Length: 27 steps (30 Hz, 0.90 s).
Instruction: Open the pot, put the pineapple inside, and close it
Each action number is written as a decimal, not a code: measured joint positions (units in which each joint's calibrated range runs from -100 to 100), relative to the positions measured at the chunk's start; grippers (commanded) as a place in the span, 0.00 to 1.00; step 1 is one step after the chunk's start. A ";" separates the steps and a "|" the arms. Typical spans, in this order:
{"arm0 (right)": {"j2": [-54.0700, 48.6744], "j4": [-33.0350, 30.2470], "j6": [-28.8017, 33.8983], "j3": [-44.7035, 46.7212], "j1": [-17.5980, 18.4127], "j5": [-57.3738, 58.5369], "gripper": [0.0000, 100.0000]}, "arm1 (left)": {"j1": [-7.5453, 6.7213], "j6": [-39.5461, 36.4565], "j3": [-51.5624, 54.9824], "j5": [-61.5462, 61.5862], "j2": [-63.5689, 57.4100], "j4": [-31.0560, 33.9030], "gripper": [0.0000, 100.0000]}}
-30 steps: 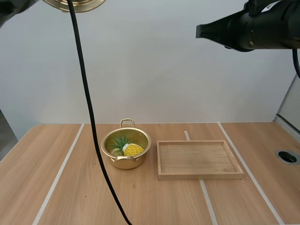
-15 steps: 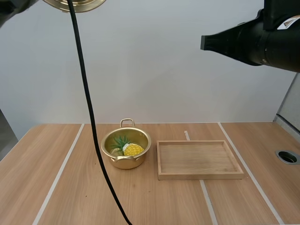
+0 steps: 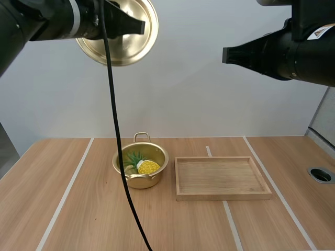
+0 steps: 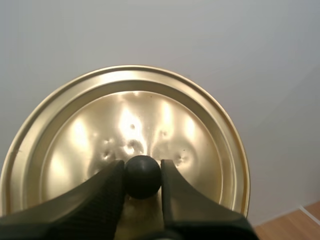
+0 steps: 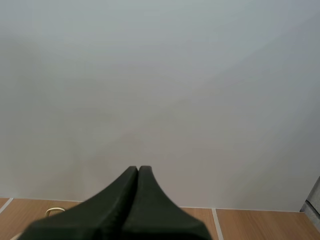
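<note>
Lowered into sight, the left gripper [image 4: 142, 171] pinches the lid [image 3: 123, 52] by its knob [image 4: 142, 177], high above the pot [image 3: 137, 182], pineapple [image 3: 148, 167] already inside. The right gripper [image 5: 138, 172] hangs closed, empty. Closing seems next: lid squarely onto the rim.

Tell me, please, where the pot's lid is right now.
In the high view the lid hangs high at the left, its black knob pinched in the left claw, far above the open pot on the table with the pineapple inside.

Partly hidden behind the left end effector [image 3: 142, 25] and clipped by the high view's top edge: lid [image 3: 123, 49]. Sunk behind the pot [image 3: 140, 180] wall: pineapple [image 3: 148, 167] base. Too small to identify: pale item [image 3: 129, 169] beside it.
</note>
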 measured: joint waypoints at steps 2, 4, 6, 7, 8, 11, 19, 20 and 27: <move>0.00 0.00 0.00 0.00 0.00 0.00 0.00 | 0.00 0.00 0.00 4.57 1.53 0.00 0.00; 0.00 0.00 0.00 0.00 0.00 0.00 0.00 | 0.00 0.00 0.00 7.97 2.85 0.00 0.00; 0.00 0.00 0.00 0.00 0.00 0.00 0.00 | 0.00 0.00 0.00 10.41 4.08 0.00 0.00; 0.00 0.00 0.00 0.00 0.00 0.00 0.00 | 0.00 0.10 0.00 11.63 4.83 0.10 0.00; 0.00 0.00 0.00 0.00 0.00 0.00 0.00 | 0.00 0.24 0.00 12.72 5.66 0.33 0.00; 0.00 0.00 0.00 0.00 0.00 0.00 0.00 | 0.00 0.32 0.00 17.54 8.40 0.98 0.00; 0.00 0.00 0.00 0.00 0.00 0.13 0.00 | 0.00 0.32 0.00 21.64 15.81 2.32 0.00; 0.00 0.00 0.10 0.00 0.00 0.13 0.00 | 0.00 0.32 0.00 22.57 16.69 2.61 0.00; 0.00 0.00 0.10 0.00 0.00 0.13 0.00 | 0.00 2.03 1.97 25.99 21.77 3.38 0.00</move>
